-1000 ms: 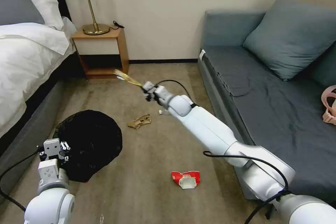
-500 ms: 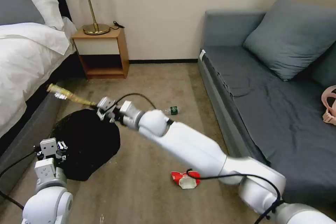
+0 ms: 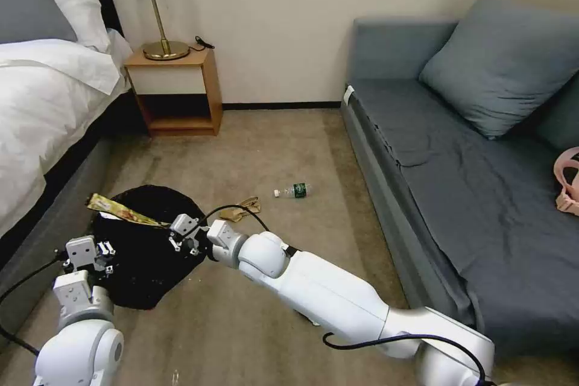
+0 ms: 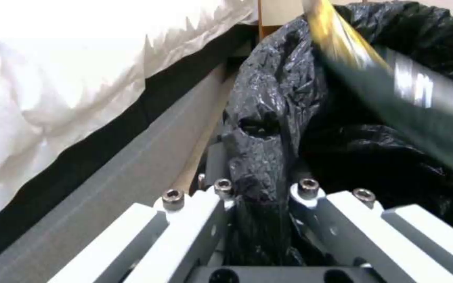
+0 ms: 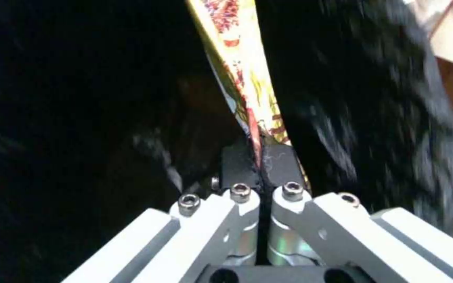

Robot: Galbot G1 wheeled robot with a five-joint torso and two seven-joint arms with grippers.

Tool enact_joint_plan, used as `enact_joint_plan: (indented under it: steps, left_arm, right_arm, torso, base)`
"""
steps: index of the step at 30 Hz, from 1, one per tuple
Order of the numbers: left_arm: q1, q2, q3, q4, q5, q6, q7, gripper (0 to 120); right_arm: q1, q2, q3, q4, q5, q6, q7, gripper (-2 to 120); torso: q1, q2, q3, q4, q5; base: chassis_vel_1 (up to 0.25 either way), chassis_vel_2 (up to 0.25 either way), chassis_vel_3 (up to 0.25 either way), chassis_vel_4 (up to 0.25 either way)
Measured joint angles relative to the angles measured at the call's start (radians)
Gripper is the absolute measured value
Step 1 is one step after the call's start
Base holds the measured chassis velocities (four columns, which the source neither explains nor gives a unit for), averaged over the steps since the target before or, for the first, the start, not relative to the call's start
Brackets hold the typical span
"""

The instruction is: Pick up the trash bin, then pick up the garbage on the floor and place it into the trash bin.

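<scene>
On the left, we are pinching the crinkly rim of the small round bin lined with a glossy black plastic bag in our left end effector, its fingers closed on a fold of the liner beside the grey bed frame. We are keeping that grip steady so the mouth is facing up.

Moving right, our right end effector is hovering over the bin's opening, its pads clamped tight on one end of the long shiny gold-brown snack wrapper, which is sticking out toward the bed and reaching past the far rim. We judge that before letting go we should be tilting the wrapper's free end down inside the rim, or it may be tipping out onto the carpet.

Farther right, the crumpled tan paper and the small clear bottle with a green label are lying on the floor, well apart from the bin.
</scene>
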Motion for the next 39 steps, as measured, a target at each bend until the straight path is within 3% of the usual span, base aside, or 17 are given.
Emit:
enact_joint_plan:
  steps: [7, 10, 12, 17, 31, 39]
  left_arm:
    - [-0.002, 0.000, -0.008, 0.001, -0.014, 0.001, 0.002, 4]
    - [-0.002, -0.001, -0.007, 0.003, -0.014, 0.001, 0.002, 4]
    - [-0.003, -0.005, -0.004, 0.003, -0.014, 0.002, 0.003, 4]
    - [-0.003, -0.004, -0.004, 0.006, -0.014, 0.002, 0.004, 4]
    - [-0.007, 0.002, -0.004, 0.052, -0.014, -0.006, 0.005, 4]
    - [-0.012, 0.004, -0.004, 0.060, -0.040, -0.007, -0.001, 4]
  right_arm:
    - [-0.027, 0.003, 0.016, -0.040, -0.041, -0.002, 0.015, 2]
    - [-0.028, 0.002, 0.020, -0.044, -0.044, -0.002, 0.019, 12]
    - [-0.024, -0.003, 0.024, -0.044, -0.043, -0.002, 0.019, 25]
    - [-0.022, -0.009, 0.026, -0.040, -0.043, -0.002, 0.018, 39]
    - [-0.031, -0.026, 0.026, 0.034, -0.031, -0.016, 0.021, 93]
    - [-0.035, -0.026, 0.045, 0.059, -0.032, -0.018, 0.029, 100]
  torso:
    - [0.000, 0.000, 0.000, 0.0001, 0.0000]
    - [0.000, 0.000, 0.000, 0.0001, 0.0000]
    - [0.000, 0.000, 0.000, 0.0001, 0.0000]
    - [0.000, 0.000, 0.000, 0.0001, 0.0000]
    - [0.000, 0.000, 0.000, 0.0001, 0.0000]
    - [0.000, 0.000, 0.000, 0.0002, 0.0000]
  base:
    - [0.000, 0.000, 0.000, 0.000]
    - [0.000, 0.000, 0.000, 0.000]
    - [0.000, 0.000, 0.000, 0.000]
    - [0.000, 0.000, 0.000, 0.000]
    - [0.000, 0.000, 0.000, 0.000]
    - [0.000, 0.000, 0.000, 0.000]
